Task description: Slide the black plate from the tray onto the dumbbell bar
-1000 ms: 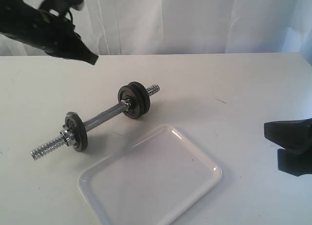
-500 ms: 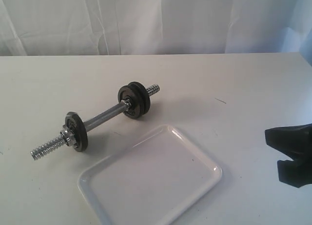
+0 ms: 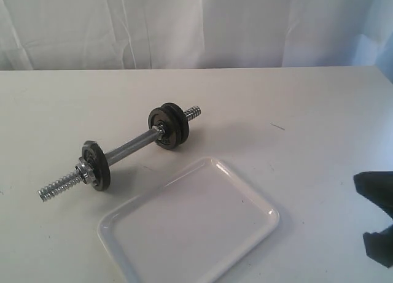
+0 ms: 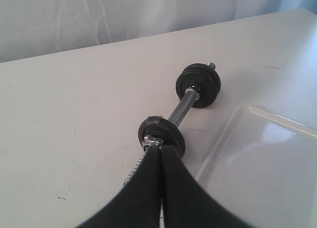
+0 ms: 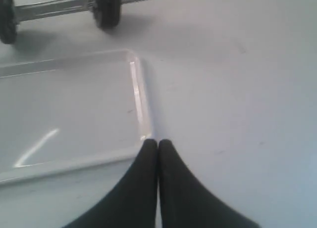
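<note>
The dumbbell bar point(image 3: 132, 145) lies diagonally on the white table. Two black plates point(image 3: 169, 125) sit side by side on its far end, and a single black plate point(image 3: 95, 166) with a metal collar sits near its other threaded end. The white tray point(image 3: 184, 234) in front of the bar holds nothing. My left gripper point(image 4: 161, 149) is shut and empty; it is held high, back from the bar, pointing toward its near threaded end, and is outside the exterior view. My right gripper point(image 5: 157, 143) is shut and empty beside a tray corner point(image 5: 141, 134). Only part of it point(image 3: 376, 217) shows at the exterior view's right edge.
A white curtain hangs behind the table's back edge point(image 3: 196, 68). A small dark mark point(image 3: 278, 126) lies on the tabletop to the right of the bar.
The left arm, at the exterior view's upper left a second ago, has left that view. The right gripper has drawn back down and to the right, partly out of frame.
</note>
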`<action>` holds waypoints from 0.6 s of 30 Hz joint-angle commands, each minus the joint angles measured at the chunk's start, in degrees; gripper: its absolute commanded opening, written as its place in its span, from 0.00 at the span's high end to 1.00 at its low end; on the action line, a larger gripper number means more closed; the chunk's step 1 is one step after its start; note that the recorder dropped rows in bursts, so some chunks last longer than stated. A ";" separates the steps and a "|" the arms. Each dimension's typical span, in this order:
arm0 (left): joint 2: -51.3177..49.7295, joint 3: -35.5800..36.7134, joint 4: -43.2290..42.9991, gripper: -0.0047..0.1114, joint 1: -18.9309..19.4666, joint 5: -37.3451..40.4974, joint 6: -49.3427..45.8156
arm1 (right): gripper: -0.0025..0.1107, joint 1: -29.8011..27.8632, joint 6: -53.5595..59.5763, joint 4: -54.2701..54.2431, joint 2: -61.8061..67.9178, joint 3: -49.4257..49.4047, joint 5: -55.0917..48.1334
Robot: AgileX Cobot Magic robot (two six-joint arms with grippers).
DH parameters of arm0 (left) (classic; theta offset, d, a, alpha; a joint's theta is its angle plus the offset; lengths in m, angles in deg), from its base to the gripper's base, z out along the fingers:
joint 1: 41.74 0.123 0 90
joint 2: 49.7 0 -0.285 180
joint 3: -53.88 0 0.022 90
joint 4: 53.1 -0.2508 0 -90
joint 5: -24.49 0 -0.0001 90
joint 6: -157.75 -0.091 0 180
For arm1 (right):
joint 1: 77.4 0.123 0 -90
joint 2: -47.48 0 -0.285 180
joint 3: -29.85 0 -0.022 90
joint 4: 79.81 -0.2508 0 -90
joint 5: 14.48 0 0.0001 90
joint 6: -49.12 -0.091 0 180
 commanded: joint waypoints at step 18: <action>0.29 0.32 0.31 0.96 -0.29 0.13 0.43 | 0.98 -3.42 -33.91 27.13 -32.21 -17.85 8.41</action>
